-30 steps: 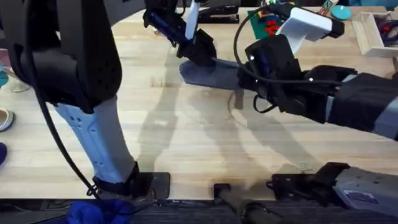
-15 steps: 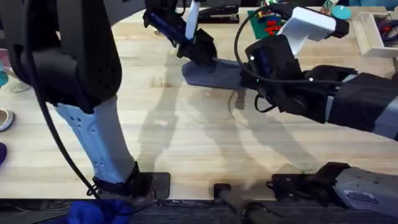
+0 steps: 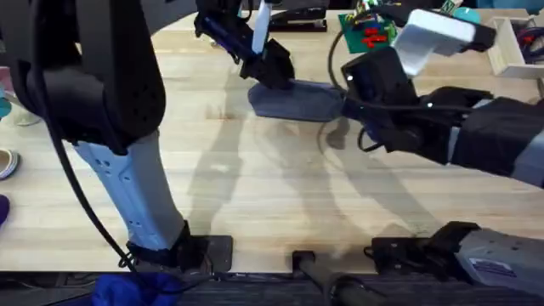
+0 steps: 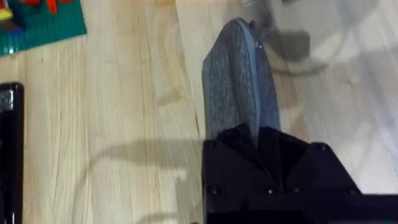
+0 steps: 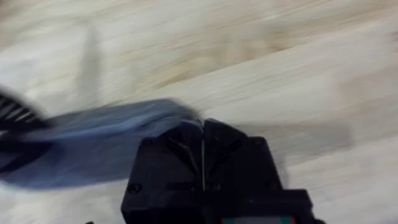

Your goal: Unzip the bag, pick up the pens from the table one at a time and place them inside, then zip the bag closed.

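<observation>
From overhead, the bag point(image 3: 293, 102) is held above the counter point(image 3: 255, 187), left hand point(image 3: 274, 72) at one end, right hand point(image 3: 361, 89) at the other. Left wrist view: fingers clamped on the bag point(image 4: 239, 81). Right wrist view: fingers together at the bag point(image 5: 93, 149).

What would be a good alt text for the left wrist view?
The left gripper sits at one end of a blue-grey bag held above the pale wooden table; a green plate shows at a corner.
</observation>
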